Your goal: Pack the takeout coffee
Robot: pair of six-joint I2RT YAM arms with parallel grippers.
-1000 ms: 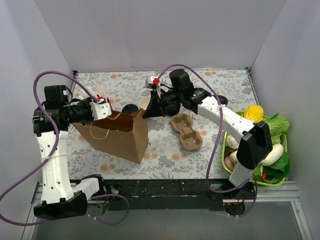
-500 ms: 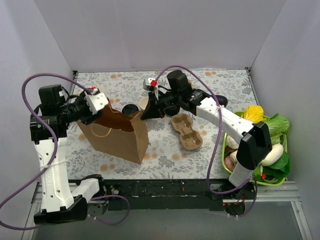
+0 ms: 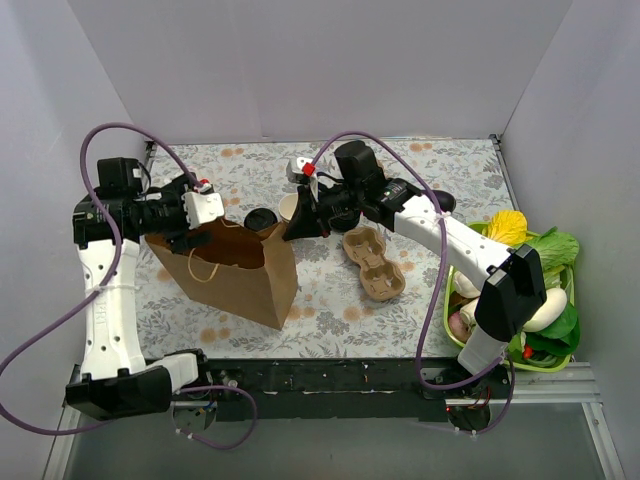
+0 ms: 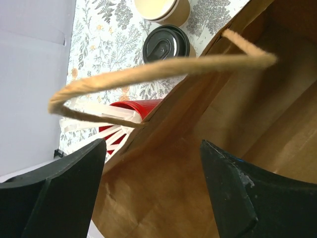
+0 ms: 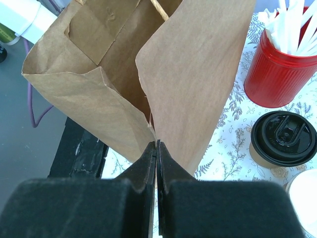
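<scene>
The takeout coffee (image 3: 262,219) (image 4: 166,43) (image 5: 283,137), with its black lid, stands on the table behind the open brown paper bag (image 3: 235,275) (image 4: 163,198) (image 5: 198,64). A lidless paper cup (image 3: 288,205) (image 4: 157,7) is just beside it. My left gripper (image 3: 197,232) (image 4: 152,148) hovers open at the bag's left rim, with only the bag's wall and twine handle (image 4: 163,69) in front of it. My right gripper (image 3: 292,230) (image 5: 156,144) is shut on the bag's right corner edge.
A red cup (image 4: 126,111) (image 5: 277,74) of white sticks stands behind the bag. A brown pulp two-cup carrier (image 3: 372,262) lies right of the bag. A green basket (image 3: 450,300) of vegetables sits at the table's right edge. White walls enclose the table.
My left gripper has opened and let go of the bag's left rim, drawing back a little. The right gripper has kept its hold on the bag's corner.
</scene>
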